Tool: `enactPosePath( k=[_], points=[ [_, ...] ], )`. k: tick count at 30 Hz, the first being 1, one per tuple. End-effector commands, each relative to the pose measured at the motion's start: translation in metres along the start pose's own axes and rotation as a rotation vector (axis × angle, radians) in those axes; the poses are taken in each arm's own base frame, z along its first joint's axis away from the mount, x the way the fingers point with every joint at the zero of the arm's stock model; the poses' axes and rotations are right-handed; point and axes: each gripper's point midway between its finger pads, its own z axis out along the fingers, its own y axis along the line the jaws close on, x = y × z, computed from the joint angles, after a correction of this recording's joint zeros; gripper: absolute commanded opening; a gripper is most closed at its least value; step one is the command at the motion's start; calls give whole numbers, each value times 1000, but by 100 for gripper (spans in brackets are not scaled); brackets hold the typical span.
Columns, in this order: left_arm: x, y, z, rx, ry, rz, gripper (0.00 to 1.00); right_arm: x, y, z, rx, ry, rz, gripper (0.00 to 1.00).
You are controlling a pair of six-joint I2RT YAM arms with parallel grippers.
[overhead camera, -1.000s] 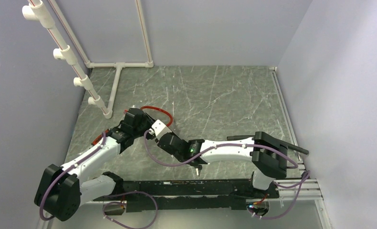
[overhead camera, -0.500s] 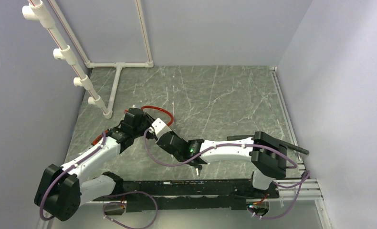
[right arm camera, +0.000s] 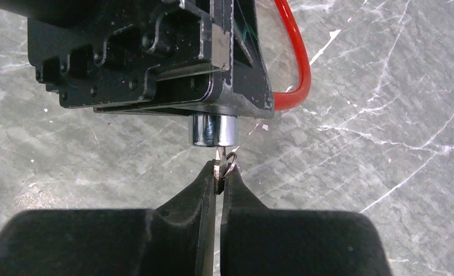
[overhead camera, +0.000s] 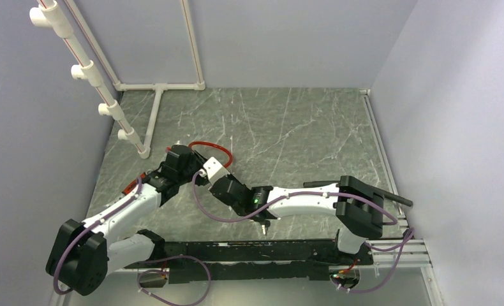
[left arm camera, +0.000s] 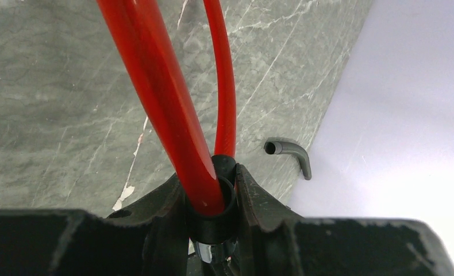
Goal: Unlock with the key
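Observation:
A cable lock with a red loop (overhead camera: 209,148) and a black body is held up over the left middle of the table. My left gripper (left arm camera: 211,202) is shut on the lock's black body (left arm camera: 214,215), with the red cable (left arm camera: 161,98) rising between its fingers. In the right wrist view the lock's silver cylinder end (right arm camera: 214,130) sticks out below the left gripper's black housing. My right gripper (right arm camera: 218,179) is shut on a small silver key (right arm camera: 218,165) with a ring, its tip at the cylinder's face.
A white PVC pipe frame (overhead camera: 103,95) stands at the back left. A grey bent tube (left arm camera: 291,154) lies by the right wall in the left wrist view. Black rails (overhead camera: 256,258) run along the near edge.

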Motion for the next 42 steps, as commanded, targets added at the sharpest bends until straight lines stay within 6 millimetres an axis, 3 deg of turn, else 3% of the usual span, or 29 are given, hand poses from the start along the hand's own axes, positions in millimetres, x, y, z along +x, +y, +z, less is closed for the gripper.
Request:
enactPosePath(
  k=[1,11,20,34,42],
  points=[
    [0,-26,-4,118,5,10,0,-40,10,-6,-61,-117,73,0],
    [4,-41,-17,219,11,35,0,-45,4,-22,-275,-168,201,0],
    [8,-44,-24,292,10,54,0,-64,-1,-46,-477,-251,329,0],
    [16,-71,-42,537,6,149,0,-87,-1,-84,-822,-327,444,0],
    [22,-95,-72,783,-26,232,0,-104,1,-112,-1102,-390,633,0]
  ],
)
